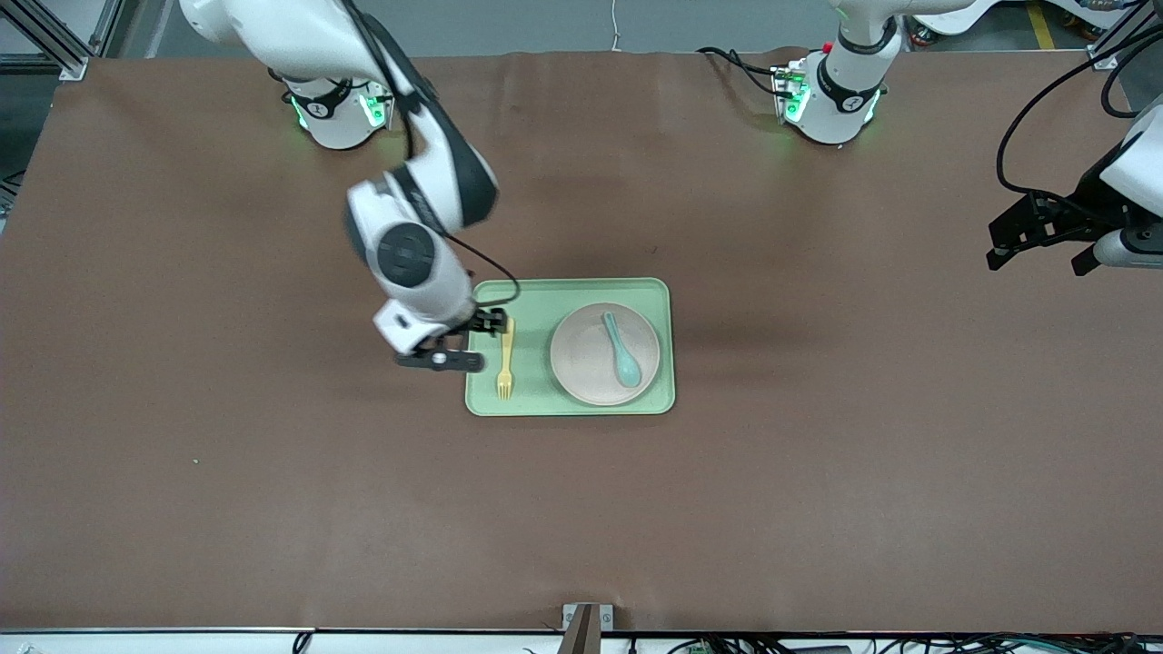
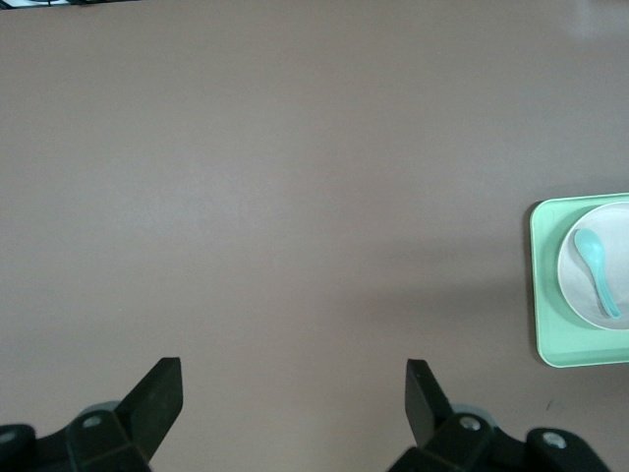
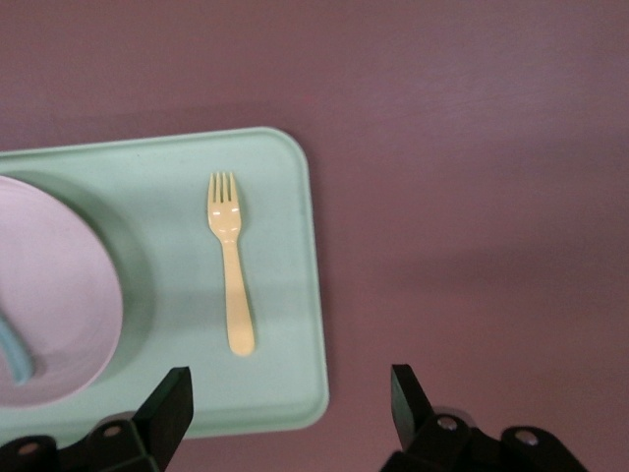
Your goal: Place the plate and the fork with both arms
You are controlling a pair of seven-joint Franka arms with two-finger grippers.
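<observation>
The pale beige plate (image 1: pixel 581 359) sits in the light-green tray (image 1: pixel 570 295) at mid table. A teal spoon (image 1: pixel 623 350) lies on the plate. The pale-yellow fork (image 1: pixel 505 359) lies flat in the tray beside the plate, toward the right arm's end, with its tines toward the front camera. My right gripper (image 1: pixel 465 341) is open and empty, over the tray's edge next to the fork's handle. The right wrist view shows the fork (image 3: pixel 231 265), the plate (image 3: pixel 59 295), the tray (image 3: pixel 177 265) and the open gripper (image 3: pixel 290 388). My left gripper (image 1: pixel 1038 263) is open and empty and waits over bare table at the left arm's end.
The brown table mat (image 1: pixel 273 472) surrounds the tray. The left wrist view shows the open left gripper (image 2: pixel 292 379) over bare mat, with the tray (image 2: pixel 543 295), plate (image 2: pixel 580 285) and spoon (image 2: pixel 598 270) off at its edge.
</observation>
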